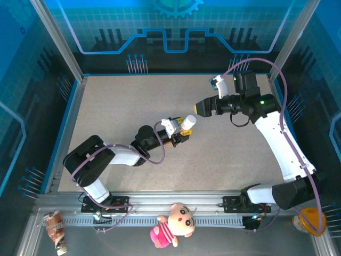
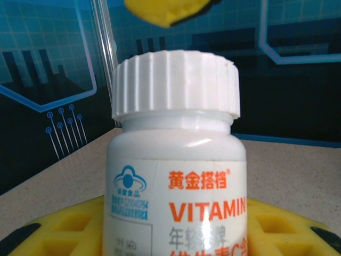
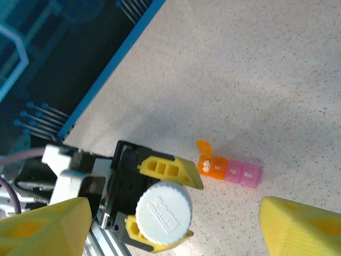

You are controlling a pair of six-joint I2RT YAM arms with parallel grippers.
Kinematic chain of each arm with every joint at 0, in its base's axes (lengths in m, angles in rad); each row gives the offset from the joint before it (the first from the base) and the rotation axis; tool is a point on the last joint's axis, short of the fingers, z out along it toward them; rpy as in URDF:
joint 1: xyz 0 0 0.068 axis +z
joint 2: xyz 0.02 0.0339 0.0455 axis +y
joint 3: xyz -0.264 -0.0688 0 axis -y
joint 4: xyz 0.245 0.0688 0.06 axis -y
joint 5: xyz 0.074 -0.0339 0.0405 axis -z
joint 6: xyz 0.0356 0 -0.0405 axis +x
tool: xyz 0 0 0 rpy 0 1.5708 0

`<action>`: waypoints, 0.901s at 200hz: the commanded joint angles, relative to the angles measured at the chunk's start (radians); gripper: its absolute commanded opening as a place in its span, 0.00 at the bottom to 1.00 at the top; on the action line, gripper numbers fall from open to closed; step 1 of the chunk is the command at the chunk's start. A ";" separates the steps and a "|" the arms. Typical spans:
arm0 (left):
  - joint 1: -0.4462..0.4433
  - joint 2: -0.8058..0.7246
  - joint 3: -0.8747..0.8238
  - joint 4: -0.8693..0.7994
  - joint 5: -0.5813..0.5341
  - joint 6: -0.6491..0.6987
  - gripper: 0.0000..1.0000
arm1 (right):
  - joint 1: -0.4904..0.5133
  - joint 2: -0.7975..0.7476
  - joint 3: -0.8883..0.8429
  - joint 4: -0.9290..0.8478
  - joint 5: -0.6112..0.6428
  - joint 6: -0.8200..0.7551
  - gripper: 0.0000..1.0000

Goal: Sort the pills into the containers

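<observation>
The table [image 1: 106,106] was enclosed by blue printed walls [image 1: 176,32]. At the near edge, a doll [image 1: 173,220] was laid between the two arm bases and a brown-wrapped packet [image 1: 55,230] was seen at the left corner. An orange-yellow thing [image 1: 309,220] at the right corner could not be identified.

Near the table's middle a white bottle [image 2: 176,160] was gripped by the left claw [image 1: 183,134], cap uppermost. It was clamped low on its body between the yellow fingers [image 2: 69,232]. The ribbed cap [image 2: 176,82] was on, and orange "VITAMIN" lettering was carried on the label.

The right claw [image 1: 201,107] was held just beyond the cap and apart from it. Its fingers [image 3: 42,229] were spread wide, with nothing gripped between them. In the left wrist view one of its yellow tips was seen just above the cap. From the right wrist the bottle and the left claw were seen directly below — they stood between the right claw and the near part of the table.

The containers [image 3: 229,170] lay on the table well below the left claw, not touching it. They formed a short joined strip — two orange compartments, then two pink ones. One orange lid was tipped up, and small white pills [image 3: 203,165] were seen inside. The pink compartments were shut, so their contents could not be told.
</observation>
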 commanded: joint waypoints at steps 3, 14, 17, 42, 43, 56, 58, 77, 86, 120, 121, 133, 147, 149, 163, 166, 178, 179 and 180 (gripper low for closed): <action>-0.002 -0.014 0.036 0.026 0.036 -0.046 0.00 | 0.038 -0.003 -0.003 -0.087 0.002 -0.125 0.85; -0.002 -0.014 0.040 0.018 0.041 -0.050 0.00 | 0.053 0.013 0.009 -0.106 0.011 -0.139 0.85; -0.002 -0.016 0.041 0.016 0.042 -0.050 0.00 | 0.058 0.017 0.011 -0.109 0.013 -0.142 0.85; -0.002 -0.019 0.042 0.004 0.044 -0.048 0.00 | 0.094 0.050 0.027 -0.134 0.034 -0.159 0.85; -0.002 -0.020 0.043 0.004 0.044 -0.049 0.00 | 0.095 0.052 0.028 -0.134 0.035 -0.160 0.85; -0.002 -0.023 0.042 -0.002 0.045 -0.045 0.00 | 0.102 0.065 0.030 -0.137 0.051 -0.160 0.85; -0.002 -0.024 0.042 -0.004 0.045 -0.045 0.00 | 0.104 0.067 0.029 -0.137 0.052 -0.160 0.85; -0.003 -0.028 0.040 -0.011 0.047 -0.045 0.00 | 0.106 0.079 0.030 -0.130 0.064 -0.152 0.84; -0.002 -0.030 0.040 -0.010 0.047 -0.046 0.00 | 0.106 0.082 0.031 -0.127 0.064 -0.150 0.84; -0.003 -0.031 0.037 -0.011 0.047 -0.042 0.00 | 0.111 0.100 0.044 -0.121 0.058 -0.140 0.80; -0.002 -0.030 0.037 -0.011 0.047 -0.041 0.00 | 0.111 0.101 0.044 -0.121 0.059 -0.140 0.80; -0.003 -0.032 0.037 -0.011 0.047 -0.040 0.00 | 0.117 0.108 0.050 -0.122 0.057 -0.139 0.78; -0.002 -0.032 0.036 -0.011 0.047 -0.040 0.00 | 0.123 0.114 0.052 -0.124 0.055 -0.140 0.77; -0.001 -0.033 0.037 -0.011 0.047 -0.039 0.00 | 0.123 0.115 0.052 -0.124 0.055 -0.140 0.76; -0.002 -0.033 0.035 -0.011 0.047 -0.037 0.00 | 0.129 0.124 0.055 -0.128 0.056 -0.140 0.74; -0.003 -0.033 0.035 -0.011 0.047 -0.038 0.00 | 0.130 0.125 0.057 -0.128 0.057 -0.140 0.74; -0.002 -0.033 0.035 -0.011 0.046 -0.037 0.00 | 0.132 0.131 0.058 -0.130 0.060 -0.140 0.71; -0.003 -0.033 0.035 -0.010 0.046 -0.038 0.00 | 0.132 0.131 0.058 -0.130 0.060 -0.139 0.71; -0.003 -0.033 0.035 -0.010 0.045 -0.038 0.00 | 0.131 0.131 0.056 -0.130 0.061 -0.139 0.70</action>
